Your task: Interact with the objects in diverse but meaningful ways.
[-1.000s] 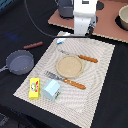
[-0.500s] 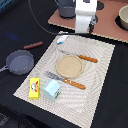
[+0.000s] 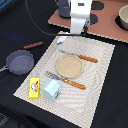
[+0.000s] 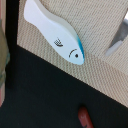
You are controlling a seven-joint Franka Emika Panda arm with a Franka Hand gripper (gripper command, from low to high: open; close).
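My white gripper (image 3: 76,32) hangs over the far edge of the beige placemat (image 3: 100,75), just above and beside a white-and-blue toy fish. The fish fills the wrist view (image 4: 55,35), lying flat on the mat; my fingers do not show there, but they are open. A dark grey frying pan (image 3: 20,62) sits off the mat at the exterior view's left. A reddish-brown handle-like piece (image 3: 33,45) lies apart from it and shows in the wrist view (image 4: 85,117). A yellow box (image 3: 34,88) and a pale blue carton (image 3: 51,89) stand on the mat's near corner.
A tan plate (image 3: 69,66) sits mid-mat, between an orange-handled knife (image 3: 80,56) and an orange-handled fork (image 3: 67,80). A brown board (image 3: 107,22) with dark discs and a bowl (image 3: 123,17) lies behind. A black cable (image 3: 37,22) runs over the dark table.
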